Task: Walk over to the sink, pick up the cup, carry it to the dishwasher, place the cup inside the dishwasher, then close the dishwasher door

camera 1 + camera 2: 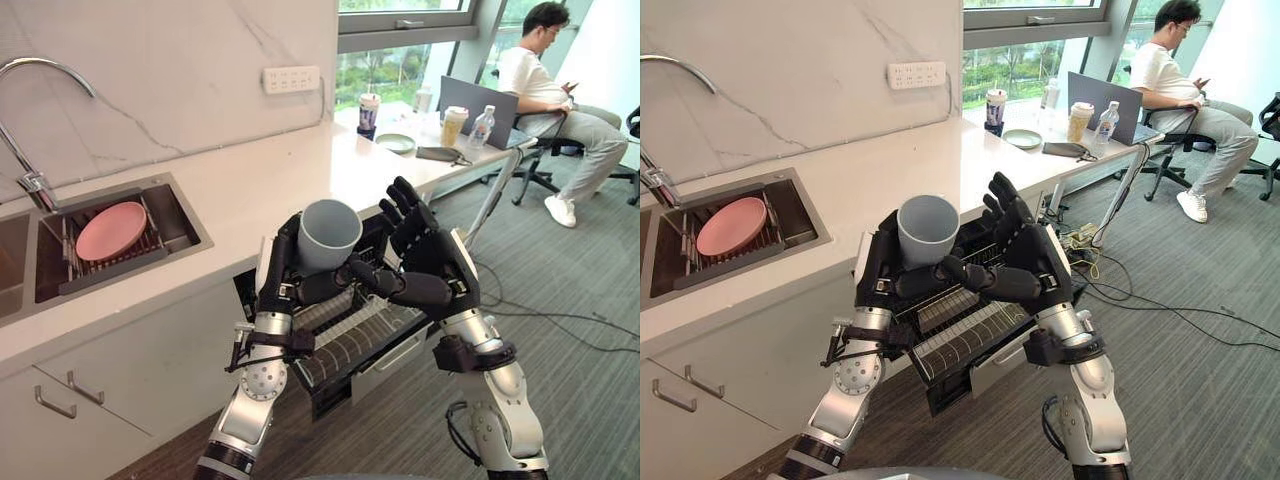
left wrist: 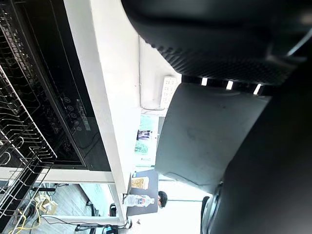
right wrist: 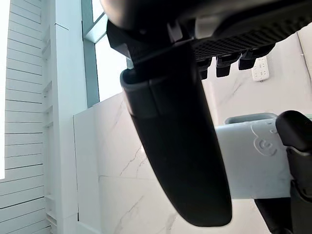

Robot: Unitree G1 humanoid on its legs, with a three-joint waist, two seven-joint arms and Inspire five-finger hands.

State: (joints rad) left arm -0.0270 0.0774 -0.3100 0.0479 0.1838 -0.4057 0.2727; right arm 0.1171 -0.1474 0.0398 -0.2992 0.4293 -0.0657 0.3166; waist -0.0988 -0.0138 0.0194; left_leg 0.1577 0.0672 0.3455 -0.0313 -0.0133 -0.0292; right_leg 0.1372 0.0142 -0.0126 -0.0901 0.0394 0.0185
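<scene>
A pale grey-blue cup [image 1: 328, 235] is held upright in front of the counter, above the dishwasher's pulled-out rack [image 1: 350, 340]. My left hand [image 1: 283, 268] has its fingers curled round the cup's lower side. In the left wrist view the cup [image 2: 204, 136] lies against the palm. My right hand [image 1: 432, 258] is open just right of the cup, fingers straight and pointing up, with its thumb reaching to the cup's base. In the right wrist view the cup [image 3: 248, 156] shows past the thumb. The dishwasher door hangs open under the counter.
To the left, the sink [image 1: 185, 235] holds a pink plate [image 1: 110, 230] on a rack, below a curved faucet [image 1: 30, 120]. The white counter [image 1: 270, 175] runs back to a desk with cups, a bottle and a laptop [image 1: 480, 95]. A person [image 1: 545, 80] sits at the far right.
</scene>
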